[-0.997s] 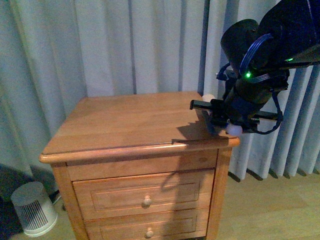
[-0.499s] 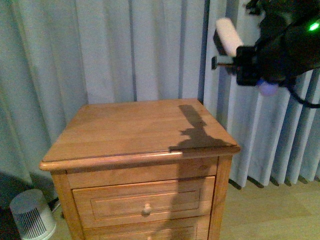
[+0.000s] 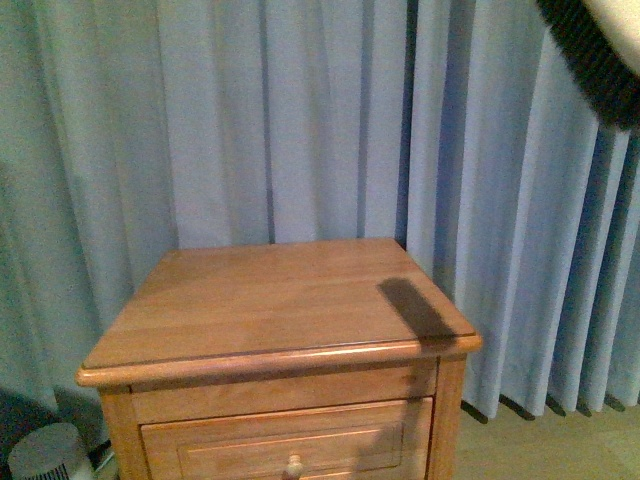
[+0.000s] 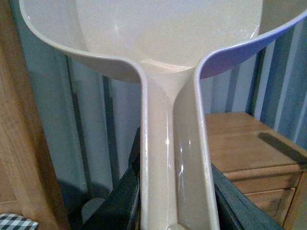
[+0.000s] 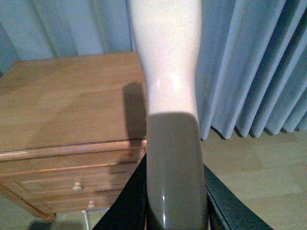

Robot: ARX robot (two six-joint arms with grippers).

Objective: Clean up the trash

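No paper wad shows in any view. My left gripper is shut on the handle of the pinkish-beige dustpan, whose pan fills the far end of the left wrist view; its inside looks empty. My right gripper is shut on the handle of the brush. In the front view only the brush's dark bristles and part of its pale body show, at the top right corner, high above the wooden nightstand. The nightstand top bears only a shadow.
Pale blue curtains hang behind the nightstand. A small white ribbed appliance stands on the floor at the lower left. A wooden post and a checked cloth show beside the dustpan. Wood floor lies right of the nightstand.
My right arm has risen from the nightstand's right front corner up out of the front view; only the brush bristles and part of its pale body remain at the top right. The camera view has tilted slightly upward.
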